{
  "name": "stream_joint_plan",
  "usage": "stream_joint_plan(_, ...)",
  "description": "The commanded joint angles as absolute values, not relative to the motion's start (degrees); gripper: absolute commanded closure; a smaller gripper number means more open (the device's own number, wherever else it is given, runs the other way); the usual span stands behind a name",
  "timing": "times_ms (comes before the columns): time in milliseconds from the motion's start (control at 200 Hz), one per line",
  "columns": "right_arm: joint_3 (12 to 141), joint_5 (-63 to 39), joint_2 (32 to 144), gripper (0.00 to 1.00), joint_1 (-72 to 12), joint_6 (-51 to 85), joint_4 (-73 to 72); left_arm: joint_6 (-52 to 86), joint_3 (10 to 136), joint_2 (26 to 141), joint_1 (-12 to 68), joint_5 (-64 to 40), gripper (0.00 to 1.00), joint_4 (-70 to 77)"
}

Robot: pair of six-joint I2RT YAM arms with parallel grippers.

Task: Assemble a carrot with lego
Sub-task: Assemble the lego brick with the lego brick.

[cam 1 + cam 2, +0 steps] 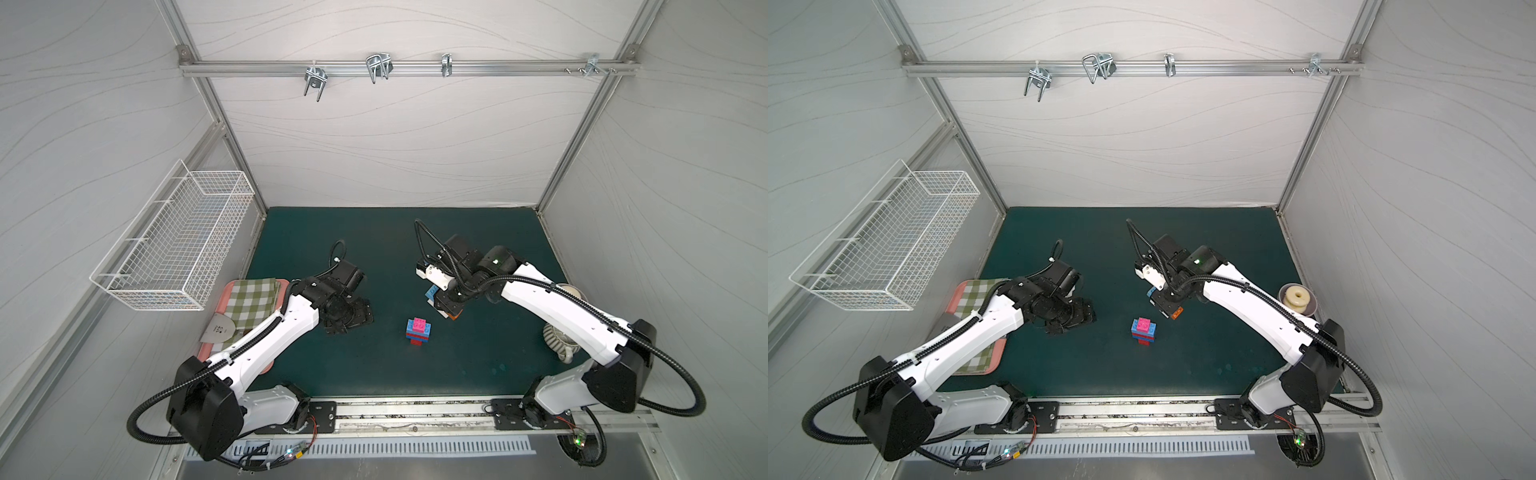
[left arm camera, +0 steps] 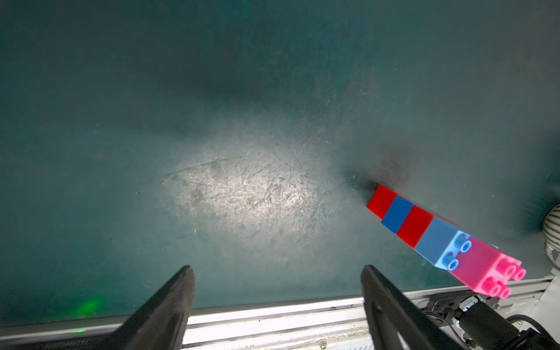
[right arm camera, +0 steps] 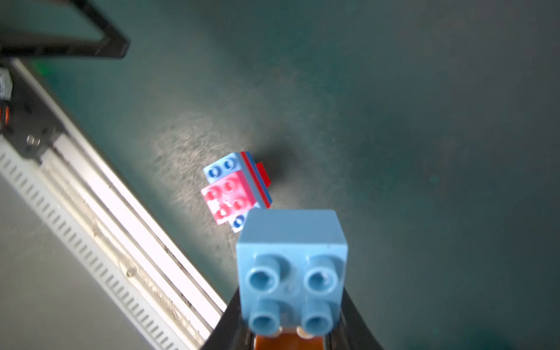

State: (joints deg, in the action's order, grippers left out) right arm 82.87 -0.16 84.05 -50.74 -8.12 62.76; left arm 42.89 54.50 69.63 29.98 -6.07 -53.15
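A short lego stack (image 1: 418, 330) (image 1: 1144, 330) stands upright on the green mat, the lower part of the carrot. It has a pink brick on top, then light-blue, red and blue layers, and a narrow red foot. The left wrist view shows the same stack (image 2: 439, 239) from the side. My right gripper (image 1: 444, 305) (image 3: 291, 330) hangs just behind and right of the stack, shut on joined bricks. Of these a light-blue brick (image 3: 291, 266) and an orange one (image 1: 1176, 312) show. My left gripper (image 1: 353, 320) (image 2: 277, 269) is open and empty, left of the stack.
A pink tray (image 1: 984, 368) with a green checked cloth (image 1: 253, 305) lies at the left under my left arm. A striped white cup (image 1: 559, 338) and a bowl with a ring (image 1: 1298, 299) stand at the right. A wire basket (image 1: 178, 245) hangs on the left wall.
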Motion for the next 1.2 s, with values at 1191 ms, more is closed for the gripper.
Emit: stream_joint_plan(1191, 98.57, -0.32, 103.62, 1.00, -59.50, -26.73, 74.14, 36.25, 47.59, 60.63, 21.80, -10.20, 0.13, -54.05)
